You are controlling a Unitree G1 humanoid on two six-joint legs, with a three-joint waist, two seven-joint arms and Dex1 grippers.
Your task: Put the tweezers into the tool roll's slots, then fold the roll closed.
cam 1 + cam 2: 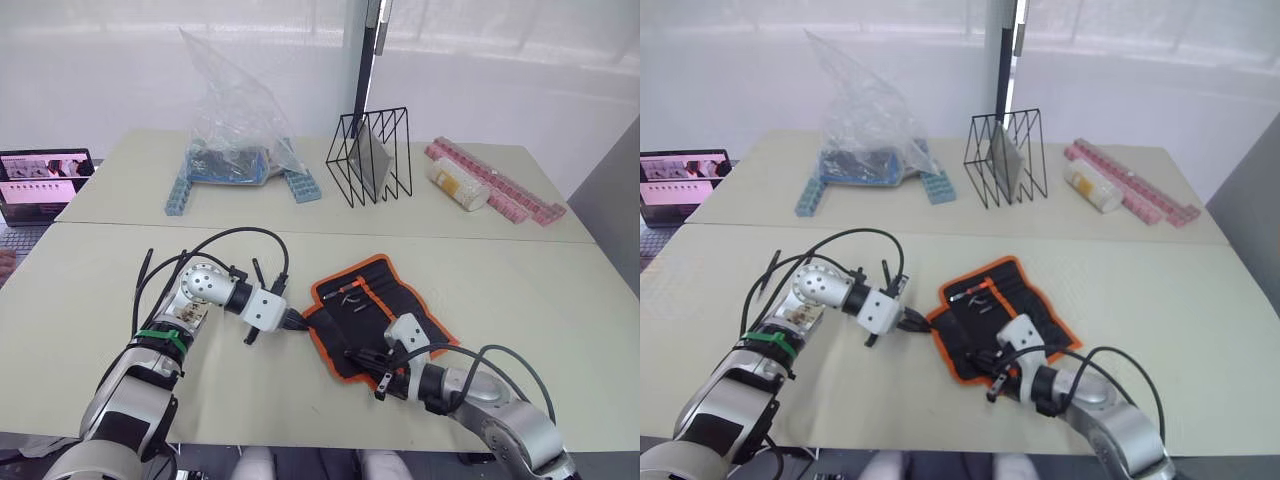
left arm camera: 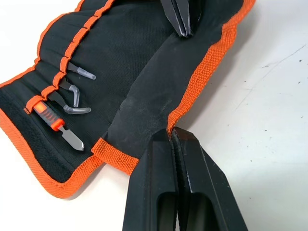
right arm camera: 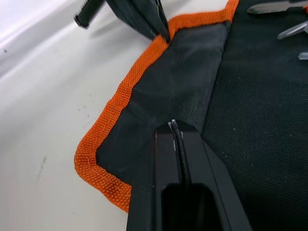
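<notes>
My left gripper [image 2: 172, 137] is clenched on the roll's [image 1: 375, 310] orange left edge, right gripper [image 3: 175, 129] clamps its near flap; tweezers [image 2: 72, 96] slotted; fold goes rightward across them.

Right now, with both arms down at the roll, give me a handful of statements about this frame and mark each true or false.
1. The left gripper is shut on the orange edge of the tool roll. True.
2. The roll lies fully folded closed. False: its inner face is open, with only one flap folded over.
3. Tool tips stick out of the slots. True.
4. The right gripper hangs open above the wire rack. False: it is shut on the roll's black flap.
5. The clear plastic bag sits on the roll. False: it stands on the far table.
</notes>
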